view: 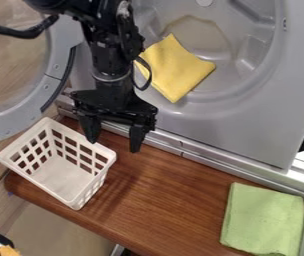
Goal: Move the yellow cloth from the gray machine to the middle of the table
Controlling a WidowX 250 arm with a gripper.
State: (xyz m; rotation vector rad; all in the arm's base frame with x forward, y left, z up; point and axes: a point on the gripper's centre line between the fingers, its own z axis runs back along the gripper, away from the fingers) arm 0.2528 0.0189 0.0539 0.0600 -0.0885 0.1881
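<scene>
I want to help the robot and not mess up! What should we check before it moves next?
1. Machine door open: ok.
2. Yellow cloth inside the gray machine: ok.
3. Hand open and empty: ok.
4. Hand over the yellow cloth: not ok, it hangs near the white basket.
5. Basket and green cloth at opposite sides of the table: ok.
6. Nothing hidden under the yellow cloth: cannot tell.

Brown wood-grain tabletop (171, 200) below the hand (114, 145). Silver metal rail (215, 161) slants down to its right. Beige surface (64, 232), lower left.
</scene>
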